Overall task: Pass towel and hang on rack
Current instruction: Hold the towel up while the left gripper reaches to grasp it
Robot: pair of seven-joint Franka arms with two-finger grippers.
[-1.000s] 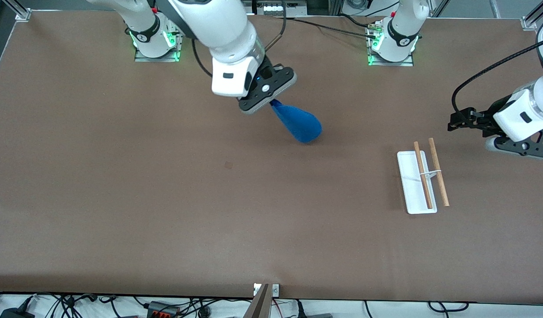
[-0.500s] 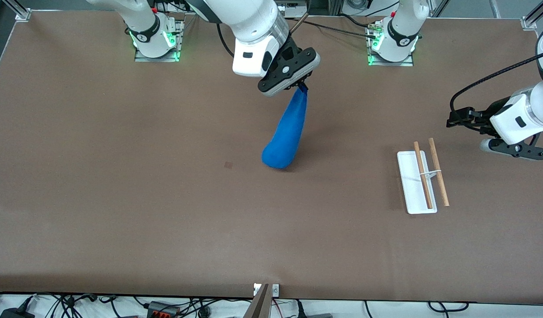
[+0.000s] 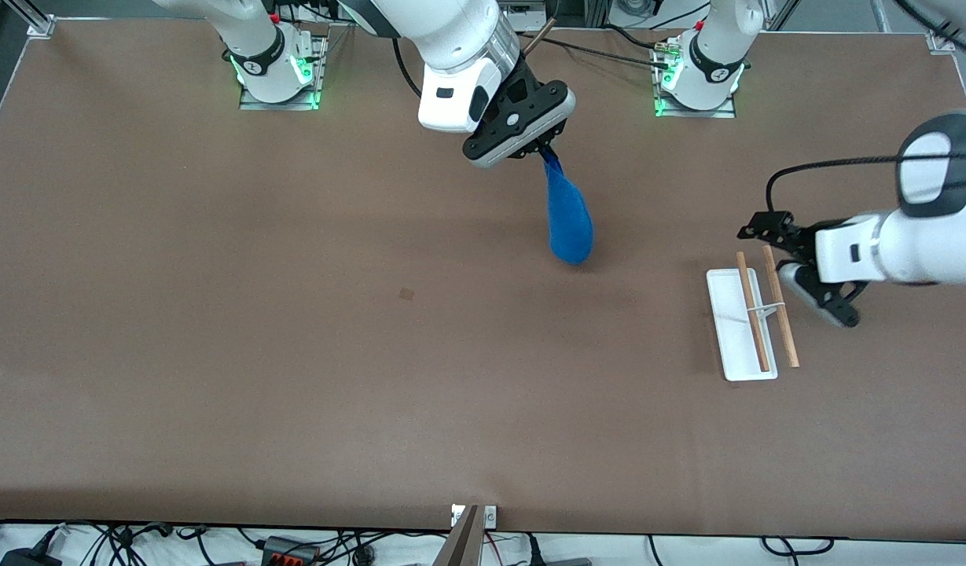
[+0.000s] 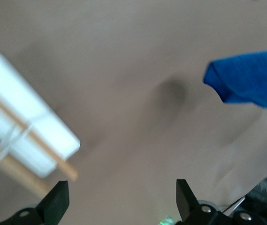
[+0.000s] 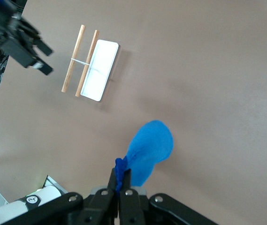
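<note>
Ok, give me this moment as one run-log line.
phase: handover pending | right hand: shut on towel, hanging in air over table | left hand: open, empty, moving in air above table | rack: bare

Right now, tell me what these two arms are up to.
The right gripper is shut on one end of a blue towel, which hangs from it in the air above the middle of the table. The left gripper is open and holds nothing; it is moving through the air high above the table near the rack, which stands bare at the left arm's end of the table. The towel has not been passed across yet.
</note>
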